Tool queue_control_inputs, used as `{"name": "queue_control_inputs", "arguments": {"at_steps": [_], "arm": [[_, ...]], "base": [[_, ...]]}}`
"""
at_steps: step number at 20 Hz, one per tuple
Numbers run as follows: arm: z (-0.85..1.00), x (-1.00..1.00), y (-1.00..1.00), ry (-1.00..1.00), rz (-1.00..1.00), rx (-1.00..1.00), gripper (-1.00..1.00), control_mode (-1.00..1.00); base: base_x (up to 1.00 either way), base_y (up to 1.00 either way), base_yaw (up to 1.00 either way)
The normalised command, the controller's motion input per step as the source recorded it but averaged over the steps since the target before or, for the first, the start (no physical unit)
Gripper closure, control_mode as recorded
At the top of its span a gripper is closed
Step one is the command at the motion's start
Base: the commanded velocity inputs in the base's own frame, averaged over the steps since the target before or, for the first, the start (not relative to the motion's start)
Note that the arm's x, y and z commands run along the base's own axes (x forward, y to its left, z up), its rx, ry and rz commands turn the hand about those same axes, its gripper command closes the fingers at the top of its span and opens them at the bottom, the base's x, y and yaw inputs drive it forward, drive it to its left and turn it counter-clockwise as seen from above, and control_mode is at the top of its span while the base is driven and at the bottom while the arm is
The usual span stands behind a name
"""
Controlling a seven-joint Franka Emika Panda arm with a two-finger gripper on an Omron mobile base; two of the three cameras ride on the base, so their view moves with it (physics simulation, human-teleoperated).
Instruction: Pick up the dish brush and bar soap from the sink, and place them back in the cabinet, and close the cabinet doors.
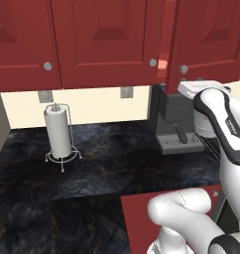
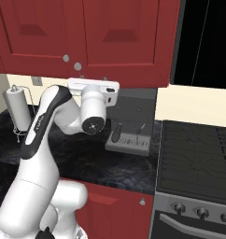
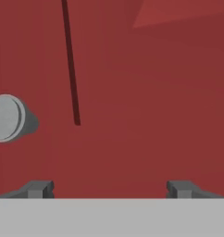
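My gripper (image 3: 110,189) is open and empty, its two dark fingertips (image 3: 40,189) spread wide right in front of a dark red cabinet door (image 3: 146,92). That door's round silver knob (image 3: 7,118) sits to the left of the fingers, untouched. A dark gap line (image 3: 70,60) runs down beside it. From the left base view this right-hand cabinet door (image 1: 206,39) stands slightly ajar, with my white hand (image 1: 201,88) just under its lower edge. A pale salmon patch (image 1: 162,63) shows in the gap; I cannot tell what it is. The dish brush, bar soap and sink are out of view.
A grey coffee machine (image 1: 176,126) stands on the dark counter (image 1: 92,168) directly below my hand. A paper towel holder (image 1: 58,134) is at the left. Two more shut cabinet doors (image 1: 107,39) hang to the left. A black stove (image 2: 199,158) lies to the right.
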Motion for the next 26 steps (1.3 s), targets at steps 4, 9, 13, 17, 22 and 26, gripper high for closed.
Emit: {"name": "queue_control_inputs", "arguments": {"at_steps": [4, 9, 13, 17, 22, 26], "arm": [[0.0, 0.34, 0.04, 0.0, -0.04, 0.0, -1.0, -1.0], [0.0, 0.31, 0.01, 0.0, -0.04, 0.0, -1.0, -1.0], [0.0, 0.26, 0.0, 0.0, -0.02, 0.0, -1.0, -1.0], [0.0, 0.23, 0.0, 0.0, -0.02, 0.0, -1.0, -1.0], [0.0, 0.2, 0.0, 0.0, -0.02, 0.0, -1.0, -1.0], [0.0, 0.2, 0.0, 0.0, -0.02, 0.0, -1.0, -1.0]], "base": [[0.0, 0.0, 0.0], [0.0, 0.0, 0.0], [0.0, 0.0, 0.0], [0.0, 0.0, 0.0], [0.0, 0.0, 0.0], [0.0, 0.0, 0.0]]}}
